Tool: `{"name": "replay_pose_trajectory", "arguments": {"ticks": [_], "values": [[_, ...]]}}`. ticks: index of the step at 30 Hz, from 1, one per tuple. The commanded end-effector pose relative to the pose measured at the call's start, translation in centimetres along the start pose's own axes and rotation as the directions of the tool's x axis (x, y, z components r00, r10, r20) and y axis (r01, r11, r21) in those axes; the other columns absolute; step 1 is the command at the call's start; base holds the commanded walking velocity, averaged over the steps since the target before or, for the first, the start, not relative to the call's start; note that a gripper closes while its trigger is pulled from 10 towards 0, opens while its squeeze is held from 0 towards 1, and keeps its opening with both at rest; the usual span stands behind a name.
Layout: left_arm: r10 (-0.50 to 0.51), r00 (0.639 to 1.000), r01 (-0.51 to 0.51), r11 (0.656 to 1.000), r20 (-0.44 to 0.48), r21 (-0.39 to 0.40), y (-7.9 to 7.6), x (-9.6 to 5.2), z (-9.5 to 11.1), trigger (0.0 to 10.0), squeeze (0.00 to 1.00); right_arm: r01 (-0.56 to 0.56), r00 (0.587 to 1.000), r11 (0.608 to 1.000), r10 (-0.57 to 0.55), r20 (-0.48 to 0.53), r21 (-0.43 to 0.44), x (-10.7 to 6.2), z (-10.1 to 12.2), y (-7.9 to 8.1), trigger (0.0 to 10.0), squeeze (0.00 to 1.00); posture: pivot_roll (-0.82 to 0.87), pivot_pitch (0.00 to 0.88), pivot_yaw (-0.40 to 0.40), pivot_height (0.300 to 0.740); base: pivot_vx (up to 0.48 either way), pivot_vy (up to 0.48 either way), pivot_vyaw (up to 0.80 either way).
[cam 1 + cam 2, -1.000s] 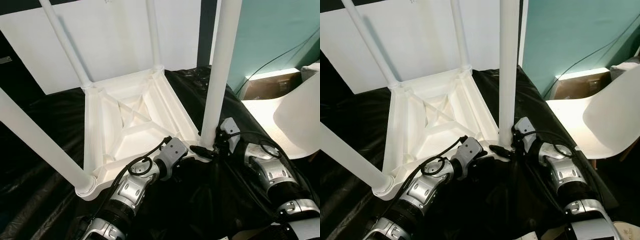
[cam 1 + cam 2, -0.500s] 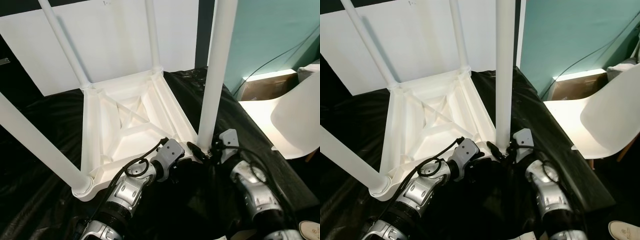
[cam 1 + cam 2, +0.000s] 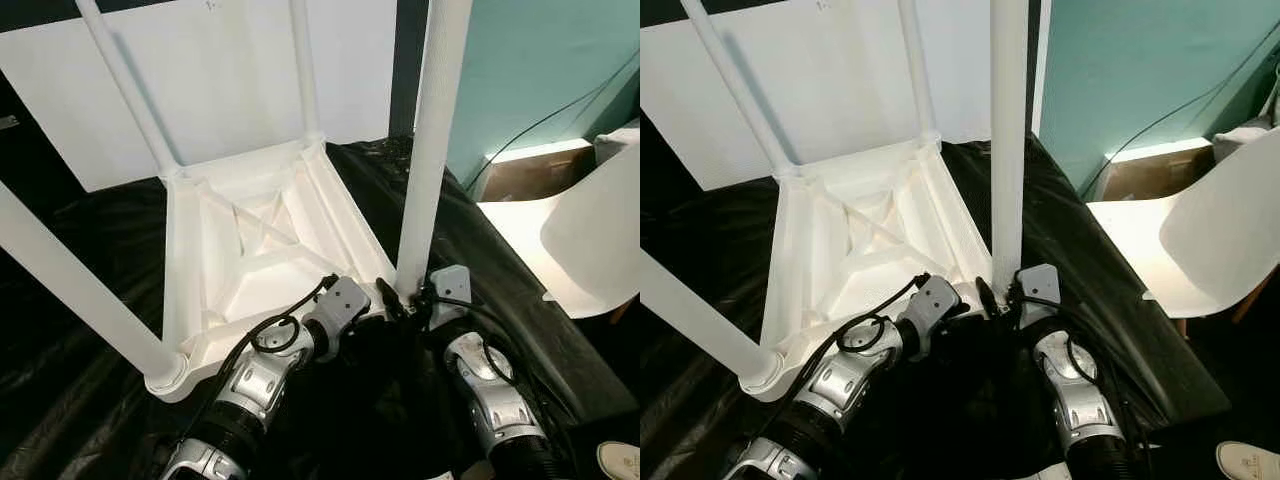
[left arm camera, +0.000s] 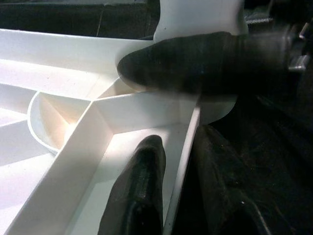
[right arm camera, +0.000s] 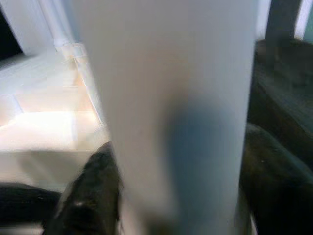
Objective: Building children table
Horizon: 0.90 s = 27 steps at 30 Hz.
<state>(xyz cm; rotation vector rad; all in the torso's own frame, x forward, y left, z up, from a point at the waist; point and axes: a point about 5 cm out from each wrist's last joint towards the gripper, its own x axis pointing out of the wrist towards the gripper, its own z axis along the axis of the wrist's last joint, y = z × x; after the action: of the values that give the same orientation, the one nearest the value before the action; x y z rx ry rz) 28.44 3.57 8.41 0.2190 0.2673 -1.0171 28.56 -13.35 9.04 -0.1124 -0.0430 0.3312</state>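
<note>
black sheet: crinkly plastic draped over the whole bench, everything sits on it
white board: leaning upright along the far edge, right behind the table
children table: white plastic, flipped upside down in the middle of the bench, ribbed underside facing up, legs sticking up from the corners
white chair: off the bench's right edge, by the teal wall
near-right leg: stands straight up at the tabletop's near-right corner
left claw: at that same corner, fingers a little apart, one inside the frame and one outside, straddling the thin rim rib
right claw: down at the foot of the near-right leg, a dark finger on each side, closed around it
</note>
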Motion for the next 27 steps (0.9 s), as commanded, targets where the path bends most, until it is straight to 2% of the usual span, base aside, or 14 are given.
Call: {"name": "replay_pose_trajectory", "arguments": {"ticks": [1,10,11,12,13,14,15,16,18,19,21,25,26,27], "values": [[-0.014,0.996,0.004,0.994,-0.083,-0.114,-0.5,-0.3,-2.9,10.0,1.00,0.003,0.999,1.000,-0.002,-0.047,0.017,-0.4,-0.9,0.2,10.0,1.00,-0.10,0.000,0.070,0.740,0.000,0.000,0.00],[-0.014,0.998,0.007,0.993,-0.063,-0.120,-0.5,-0.3,-2.7,10.0,1.00,0.002,0.999,1.000,-0.001,-0.043,0.007,-0.5,-0.9,0.3,10.0,1.00,-0.10,0.000,0.070,0.740,0.000,0.000,0.00],[-0.006,0.998,0.000,0.994,-0.056,-0.114,-0.5,-0.3,-2.6,10.0,0.00,-0.002,0.999,1.000,0.002,-0.039,-0.007,-0.5,-0.8,0.4,10.0,0.00,-0.10,0.000,0.070,0.740,0.000,0.000,0.00],[0.081,0.992,-0.059,0.975,0.096,-0.214,0.2,-1.0,-1.2,10.0,0.00,-0.013,1.000,1.000,0.013,-0.029,-0.014,-1.7,-0.8,0.0,10.0,0.00,-0.11,0.000,0.078,0.740,0.000,0.000,0.00],[0.162,0.965,-0.092,0.945,0.207,-0.313,0.8,-1.9,-0.3,10.0,0.00,-0.021,0.999,1.000,0.021,-0.030,-0.017,-2.8,-0.9,-0.4,10.0,0.00,-0.11,0.000,0.080,0.740,0.000,0.000,0.00],[0.162,0.965,-0.092,0.945,0.207,-0.313,0.8,-1.9,-0.3,10.0,0.00,-0.021,0.999,1.000,0.021,-0.030,-0.017,-2.8,-0.9,-0.4,10.0,0.00,-0.11,0.000,0.080,0.740,0.000,0.000,0.00],[0.223,0.934,-0.104,0.916,0.279,-0.386,1.2,-2.7,0.2,10.0,0.00,-0.027,0.999,1.000,0.027,-0.036,-0.015,-3.7,-0.9,-0.7,10.0,0.00,-0.11,0.000,0.081,0.740,0.000,0.000,0.00],[0.223,0.934,-0.104,0.916,0.279,-0.386,1.2,-2.7,0.2,10.0,0.00,-0.027,0.999,1.000,0.027,-0.036,-0.015,-3.7,-0.9,-0.7,10.0,0.00,-0.11,0.000,0.081,0.740,0.000,0.000,0.00],[0.246,0.906,-0.040,0.859,0.344,-0.510,0.7,-4.1,0.0,10.0,0.00,-0.077,0.993,0.997,0.076,-0.087,-0.007,-5.3,-1.6,-0.8,10.0,0.00,-0.12,0.000,0.086,0.740,0.000,0.000,0.00],[0.246,0.906,-0.040,0.859,0.344,-0.510,0.7,-4.1,0.0,10.0,0.00,-0.077,0.993,0.997,0.076,-0.087,-0.007,-5.3,-1.6,-0.8,10.0,0.00,-0.12,0.000,0.086,0.740,0.000,0.000,0.00],[0.222,0.897,0.039,0.822,0.382,-0.568,-0.5,-5.0,-0.2,10.0,0.00,-0.123,0.984,0.992,0.124,-0.128,0.012,-6.3,-2.1,-0.7,10.0,0.00,-0.13,0.000,0.090,0.740,0.000,0.000,0.00],[0.222,0.892,0.056,0.809,0.392,-0.586,-0.9,-5.2,-0.3,10.0,0.00,-0.138,0.981,0.990,0.140,-0.137,0.024,-6.5,-2.2,-0.7,10.0,0.00,-0.14,0.000,0.094,0.740,0.000,0.000,0.00],[0.254,0.882,0.048,0.791,0.398,-0.610,-1.0,-5.5,-0.5,10.0,0.00,-0.151,0.980,0.988,0.152,-0.130,0.017,-6.7,-2.0,-0.6,9.3,0.00,-0.14,0.000,0.097,0.740,0.000,0.000,0.00],[0.254,0.882,0.048,0.791,0.398,-0.610,-1.0,-5.5,-0.5,10.0,0.00,-0.151,0.980,0.988,0.152,-0.130,0.017,-6.7,-2.0,-0.6,9.3,0.00,-0.14,0.000,0.097,0.740,0.000,0.000,0.00]]}}
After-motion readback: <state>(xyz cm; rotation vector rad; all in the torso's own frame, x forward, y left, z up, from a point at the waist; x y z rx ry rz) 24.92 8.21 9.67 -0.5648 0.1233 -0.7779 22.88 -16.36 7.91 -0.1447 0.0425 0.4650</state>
